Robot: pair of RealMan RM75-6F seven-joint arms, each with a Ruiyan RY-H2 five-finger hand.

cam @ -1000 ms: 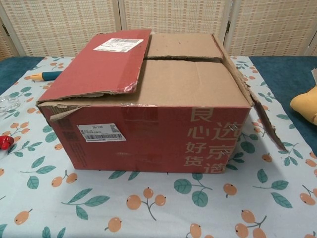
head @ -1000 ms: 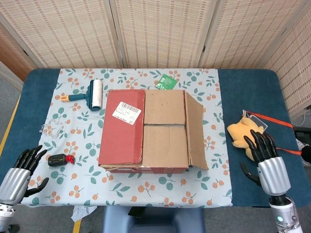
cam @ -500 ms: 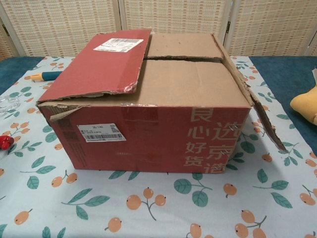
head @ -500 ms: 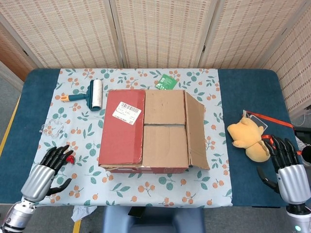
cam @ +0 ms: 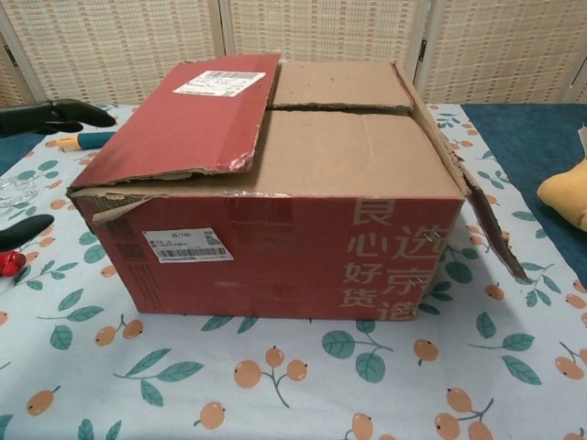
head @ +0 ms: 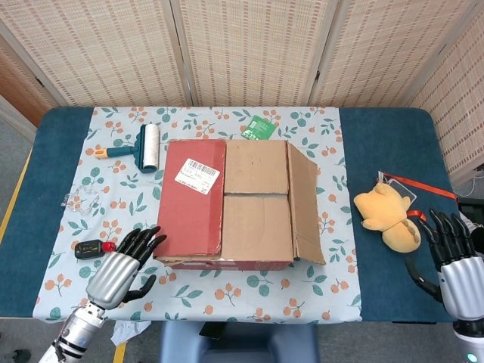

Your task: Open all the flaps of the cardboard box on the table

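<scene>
A red cardboard box (head: 227, 204) (cam: 275, 192) stands in the middle of the patterned cloth. Its red left flap (head: 193, 197) (cam: 183, 124) lies flat over the top, with two brown inner flaps (head: 255, 200) beside it. The right flap (head: 305, 200) (cam: 468, 174) hangs outward and down. My left hand (head: 121, 268) is open at the box's front left corner, fingers spread and close to the flap's edge; only its dark fingertips (cam: 50, 115) show in the chest view. My right hand (head: 454, 261) is open at the table's far right, apart from the box.
A lint roller (head: 140, 147) lies behind the box's left side, a green packet (head: 259, 127) behind it. A small black and red object (head: 92, 248) sits left of my left hand. A yellow plush toy (head: 386, 214) with an orange strap lies between the box and my right hand.
My left hand has moved right and forward to the box's front left corner. My right hand has drawn back toward the table's right edge. The box is unchanged.
</scene>
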